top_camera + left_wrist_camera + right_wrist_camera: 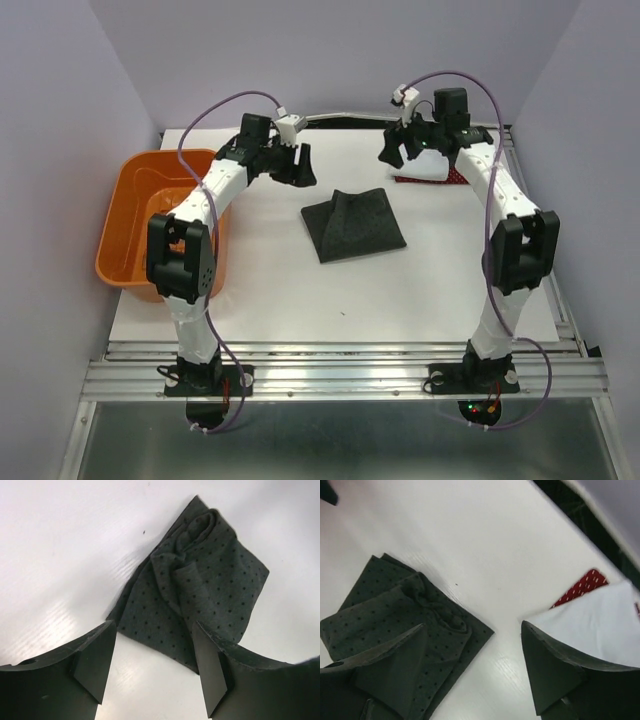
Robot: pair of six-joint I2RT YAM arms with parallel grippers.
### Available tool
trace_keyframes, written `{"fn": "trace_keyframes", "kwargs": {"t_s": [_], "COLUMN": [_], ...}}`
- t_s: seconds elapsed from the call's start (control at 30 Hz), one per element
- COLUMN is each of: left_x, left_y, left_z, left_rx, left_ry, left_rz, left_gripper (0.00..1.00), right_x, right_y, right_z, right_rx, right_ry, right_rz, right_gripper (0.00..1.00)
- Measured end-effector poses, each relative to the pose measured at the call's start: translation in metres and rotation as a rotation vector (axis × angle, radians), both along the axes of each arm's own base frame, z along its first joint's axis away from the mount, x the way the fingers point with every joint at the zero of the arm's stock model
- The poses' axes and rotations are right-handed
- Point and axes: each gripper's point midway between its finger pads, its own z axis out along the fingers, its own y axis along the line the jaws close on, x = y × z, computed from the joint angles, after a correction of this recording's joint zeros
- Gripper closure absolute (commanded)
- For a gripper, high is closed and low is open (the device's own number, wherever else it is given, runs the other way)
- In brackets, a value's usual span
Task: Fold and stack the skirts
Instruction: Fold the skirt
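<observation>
Dotted grey skirt (355,227) near left claw (154,627), right claw (473,625)

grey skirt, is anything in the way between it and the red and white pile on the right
Nothing visible on the table: only bare surface lies between the dark grey skirt and the white skirt lying over the red skirt. The open right tool hangs above that pile.
</observation>
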Motion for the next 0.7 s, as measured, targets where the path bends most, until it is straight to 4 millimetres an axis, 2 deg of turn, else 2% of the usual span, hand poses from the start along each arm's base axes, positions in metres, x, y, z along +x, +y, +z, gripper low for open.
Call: {"fn": "trace_keyframes", "kwargs": {"t_s": [0.03,0.07,0.13,0.27,0.33,0.4,0.5,0.63,0.7], "left_x": [0.001,0.003,0.008,0.006,0.002,-0.002,-0.01,-0.024,-0.024], "left_y": [-0.007,-0.012,-0.026,-0.052,-0.064,-0.072,-0.081,-0.07,-0.061], "left_z": [0.006,0.009,0.013,-0.008,-0.022,-0.034,-0.045,-0.055,-0.053], "left_rx": [-0.011,-0.018,-0.036,-0.042,-0.038,-0.037,-0.054,-0.083,-0.086], "left_ry": [-0.015,-0.027,-0.044,-0.025,0.002,0.029,0.051,0.101,0.108], "left_rz": [-0.028,-0.046,-0.083,-0.142,-0.165,-0.174,-0.172,-0.116,-0.09], "left_gripper": [0.26,0.26,0.26,0.27,0.3,0.32,0.33,0.33,0.33], "right_x": [0.01,0.016,0.034,0.047,0.051,0.058,0.065,0.07,0.073], "right_y": [-0.012,-0.017,-0.039,-0.047,-0.042,-0.033,-0.025,-0.012,-0.005], "right_z": [-0.016,-0.027,-0.068,-0.128,-0.144,-0.151,-0.15,-0.142,-0.143], "right_rx": [0.036,0.061,0.127,0.227,0.249,0.273,0.291,0.289,0.28], "right_ry": [0.073,0.114,0.254,0.457,0.494,0.493,0.465,0.406,0.38], "right_rz": [-0.04,-0.055,-0.123,-0.215,-0.233,-0.232,-0.219,-0.186,-0.173], "right_gripper": [0.41,0.46,0.56,0.62,0.62,0.64,0.64,0.61,0.6]}}
